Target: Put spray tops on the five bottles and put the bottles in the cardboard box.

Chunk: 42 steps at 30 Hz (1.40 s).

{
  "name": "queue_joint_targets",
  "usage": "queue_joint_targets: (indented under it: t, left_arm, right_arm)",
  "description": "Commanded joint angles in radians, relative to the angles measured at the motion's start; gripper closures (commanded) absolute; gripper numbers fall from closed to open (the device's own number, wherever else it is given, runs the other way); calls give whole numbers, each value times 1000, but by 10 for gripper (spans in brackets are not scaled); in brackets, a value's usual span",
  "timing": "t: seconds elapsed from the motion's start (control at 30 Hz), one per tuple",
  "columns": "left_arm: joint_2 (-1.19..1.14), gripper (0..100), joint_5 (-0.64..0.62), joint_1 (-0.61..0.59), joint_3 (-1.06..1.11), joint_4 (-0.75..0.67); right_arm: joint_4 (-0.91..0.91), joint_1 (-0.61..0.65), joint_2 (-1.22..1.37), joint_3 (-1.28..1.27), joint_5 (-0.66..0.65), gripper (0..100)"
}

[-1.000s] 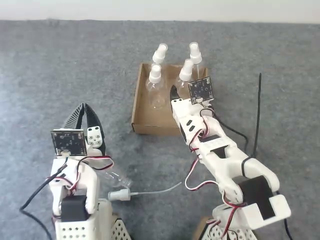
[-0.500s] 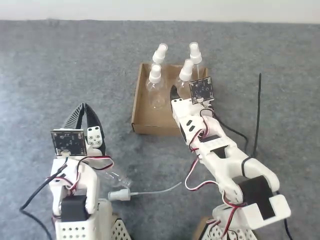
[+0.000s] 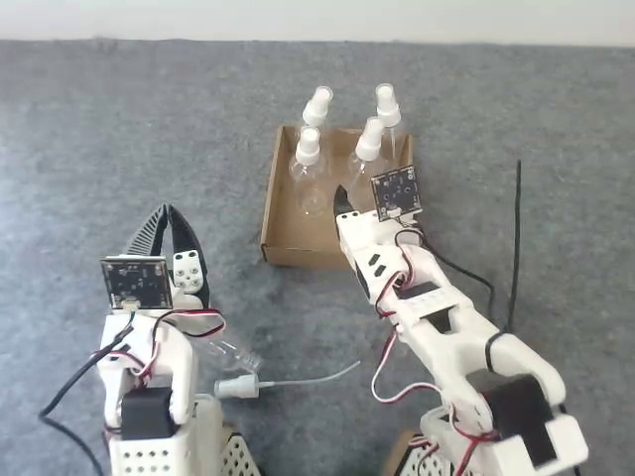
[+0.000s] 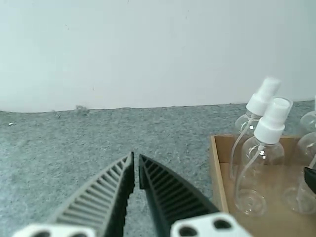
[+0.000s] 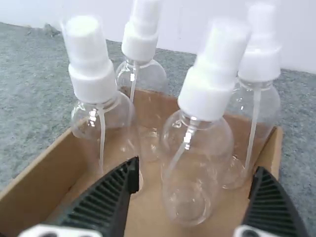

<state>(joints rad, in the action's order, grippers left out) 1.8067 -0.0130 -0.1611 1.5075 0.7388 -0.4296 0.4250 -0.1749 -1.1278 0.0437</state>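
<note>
The cardboard box (image 3: pixel 268 213) sits at the middle of the tabletop (image 3: pixel 109 139), toward its far edge. Four clear bottles (image 3: pixel 311 183) stand upright inside it in two rows, each with a white spray top screwed on.

The right gripper (image 3: pixel 342 193) hangs over the box's near wall. Its jaws are spread wide and hold nothing. In the right wrist view the nearest bottle (image 5: pixel 195 163) stands just ahead of the gap between them.

The left gripper (image 3: pixel 174 223) points across the bare carpet toward the far wall, well apart from the box. Its jaws are drawn together to a narrow slit with nothing between them.

The fifth bottle (image 3: pixel 233 352) lies on its side by the near edge, partly under the left arm. A loose spray top (image 3: pixel 236 387) lies just beside its neck, with its thin tube trailing toward the right arm's base.
</note>
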Motion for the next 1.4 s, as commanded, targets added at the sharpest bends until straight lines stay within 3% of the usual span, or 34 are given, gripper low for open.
queue_joint_targets:
  t: [0.0, 0.2, 0.37, 0.9, 1.2, 1.37]
  left_arm:
    - [18, 987, 8, -5, -7, -29]
    - [18, 987, 0, -64, -13, -29]
    - [18, 987, -55, -114, -10, -57]
    - [18, 987, -158, -282, -10, -103]
    - [18, 945, -262, -397, -5, -150]
    - [18, 940, -273, -402, -5, -150]
  right_arm:
    - [77, -1, -108, -3, 8, 687]
    - [213, -33, -272, -54, 11, 688]
    - [430, -64, -435, -58, 14, 688]
    - [954, -53, -871, -54, 14, 688]
    - [1167, 88, -1082, -54, 6, 693]
    - [1241, 246, -1129, -54, 6, 758]
